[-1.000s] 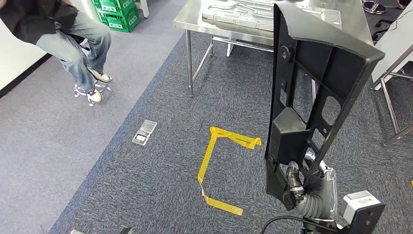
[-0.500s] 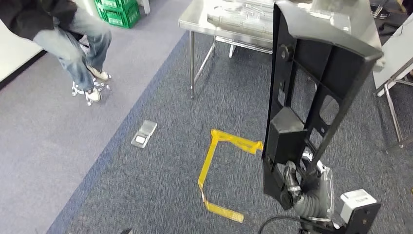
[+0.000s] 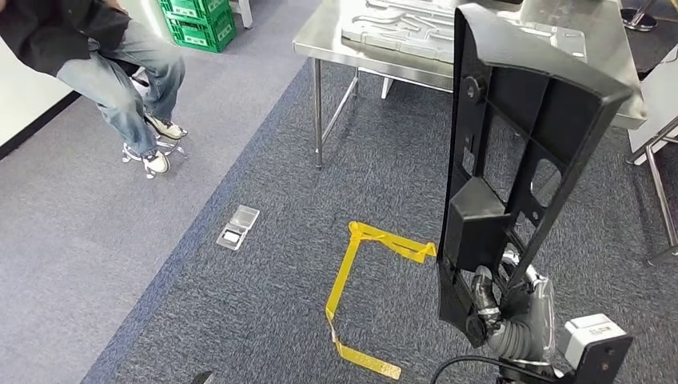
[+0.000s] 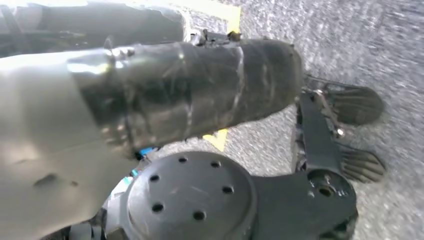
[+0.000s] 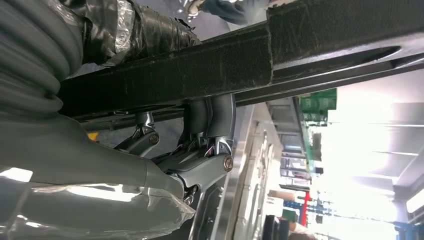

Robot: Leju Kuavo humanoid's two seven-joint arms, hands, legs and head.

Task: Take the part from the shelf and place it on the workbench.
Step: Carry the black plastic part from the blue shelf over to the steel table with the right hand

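Note:
My right hand [image 3: 512,314] grips the foot of a tall black plastic part [image 3: 512,144], a ribbed frame with cut-outs, and holds it upright at the right of the head view. The right wrist view has the part's black bar [image 5: 250,65] running across, with my right hand's fingers [image 5: 210,145] wrapped around it. The steel workbench [image 3: 384,61] stands ahead, beyond the part's upper end. My left hand [image 4: 200,95] hangs beside my body over the carpet, its dark fingers [image 4: 356,104] apart and nothing in them.
A grey moulded panel [image 3: 400,24] lies on the workbench. A person [image 3: 104,64] sits at the far left, feet on the stool's base. Yellow tape [image 3: 352,296] marks the carpet ahead, near a small open clear plastic case. Green crates [image 3: 196,22] stand behind; another table leg [image 3: 660,192] is at right.
The whole picture has shifted as the camera moved; the workbench now sits a little lower in the picture. My right hand keeps the part upright. The seated person's legs moved slightly.

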